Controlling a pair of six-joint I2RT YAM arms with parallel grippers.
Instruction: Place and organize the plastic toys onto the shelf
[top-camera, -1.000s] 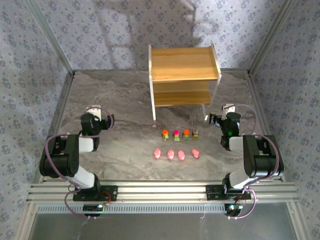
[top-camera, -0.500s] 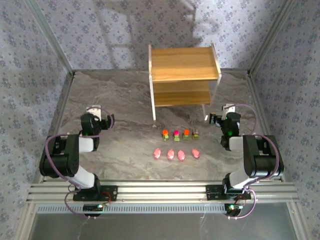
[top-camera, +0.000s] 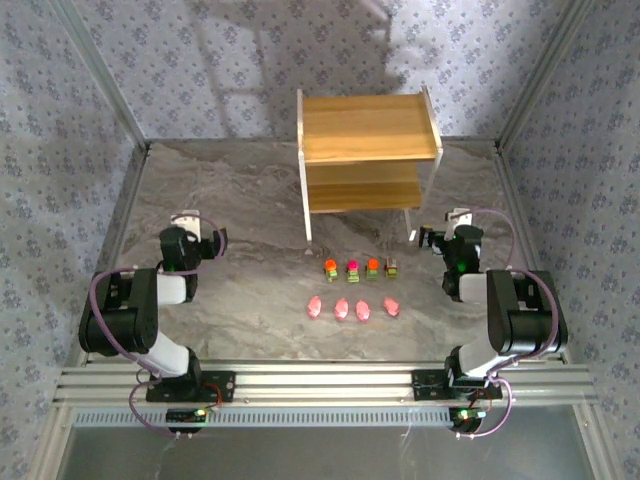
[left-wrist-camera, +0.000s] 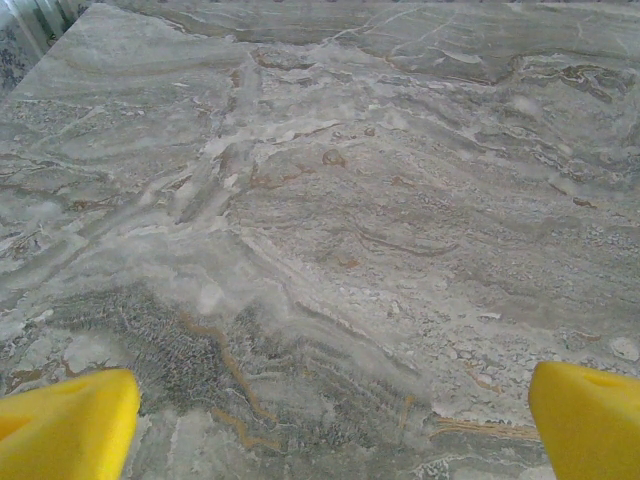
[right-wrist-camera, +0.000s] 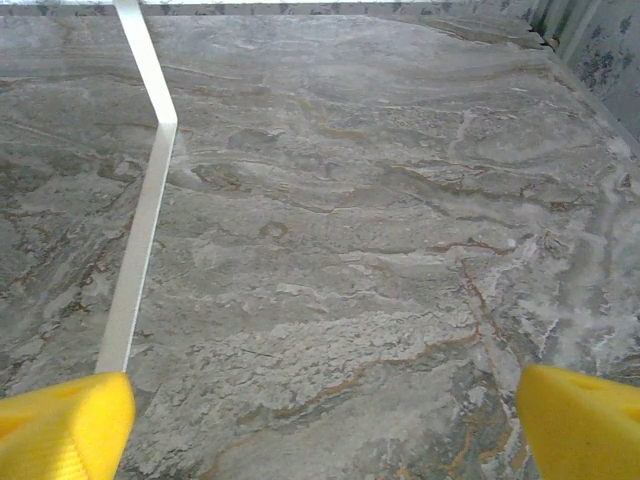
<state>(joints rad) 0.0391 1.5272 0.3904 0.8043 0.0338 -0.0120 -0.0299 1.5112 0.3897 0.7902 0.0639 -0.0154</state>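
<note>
The right gripper gapes wide, empty, over the table, a shelf leg just to its left; the left gripper is likewise apart and empty. The toys lie between the arms in two rows, cars nearer the shelf, blobs nearer the bases. Best to take the end car from straight above, pinching its sides

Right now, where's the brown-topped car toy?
Top view: the brown-topped car ends the car row on the right, beside the red-topped car, between the shelf and a pink blob.
</note>
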